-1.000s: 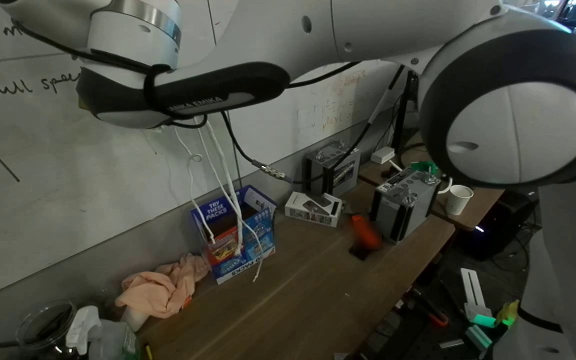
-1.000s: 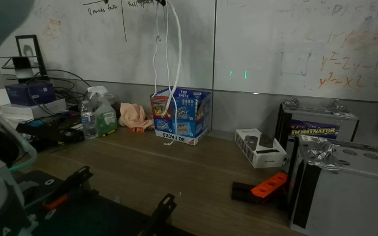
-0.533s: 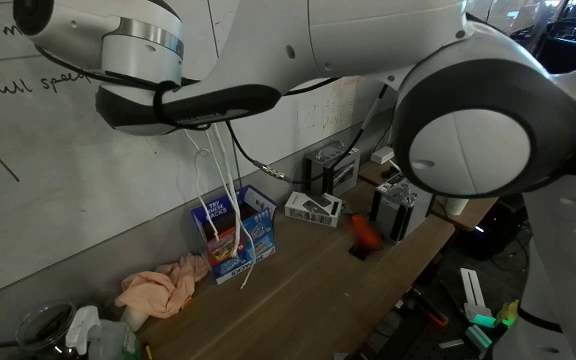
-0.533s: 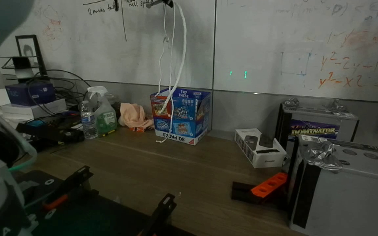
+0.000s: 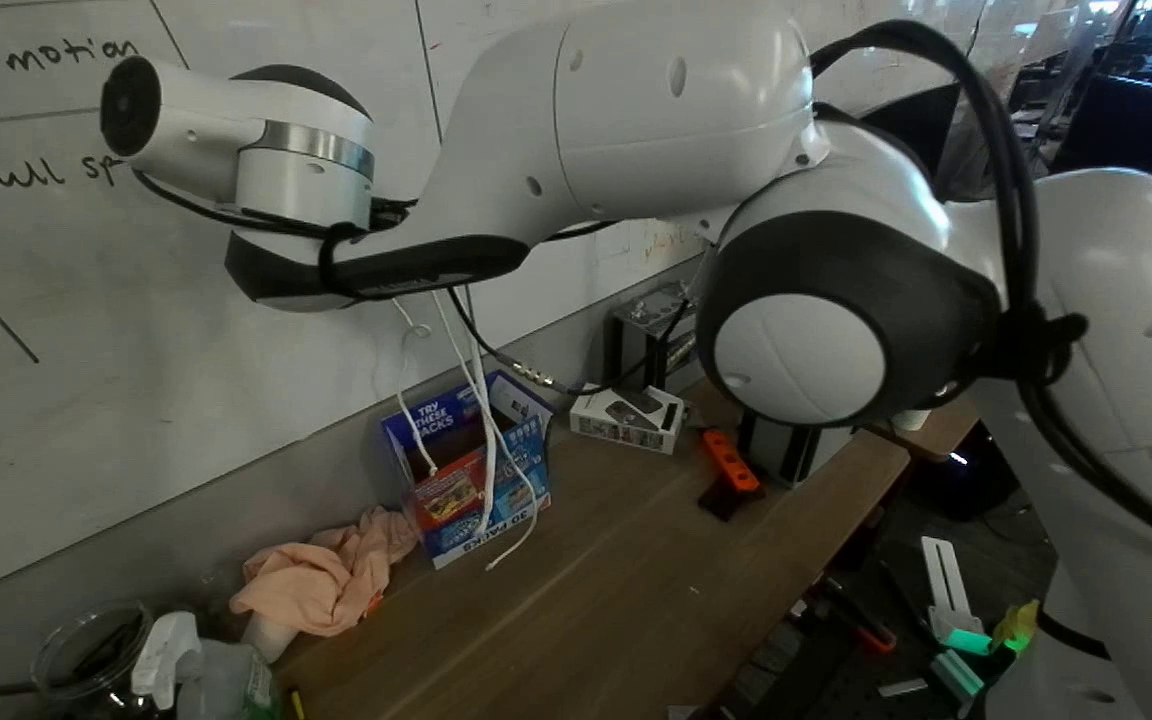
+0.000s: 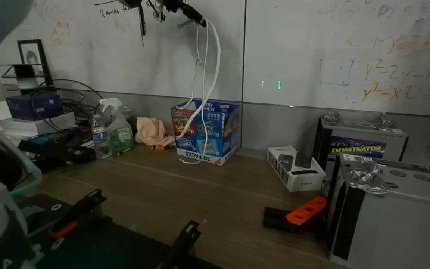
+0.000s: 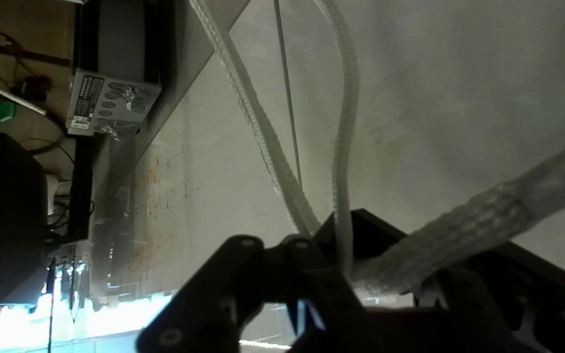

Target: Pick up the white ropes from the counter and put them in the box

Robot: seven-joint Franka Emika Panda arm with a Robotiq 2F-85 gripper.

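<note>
My gripper (image 6: 202, 22) is high in front of the whiteboard, shut on the white ropes (image 6: 215, 71). In the wrist view the ropes (image 7: 346, 127) come out from between its dark fingers in several strands. They dangle in front of the box (image 6: 211, 130), a blue carton standing on the counter (image 6: 155, 186) against the wall. In an exterior view a thin strand of the ropes (image 5: 488, 440) ends by the box's (image 5: 521, 460) front rim. The thicker strand and a long thin one hang down across its front; the long one's tip curls near the counter (image 5: 616, 600).
Left of the box lie a peach cloth (image 6: 153, 132), a spray bottle (image 6: 120, 129) and a water bottle (image 6: 100, 138). To its right are a white device carton (image 6: 297, 170), an orange-and-black tool (image 6: 306, 213) and grey cases (image 6: 394, 220). The whiteboard (image 6: 293, 52) rises close behind.
The arm has come down and shifted right in both exterior views, carrying the ropes along. The gripper is now visible in an exterior view. The rope ends hang lower over the box's front.
</note>
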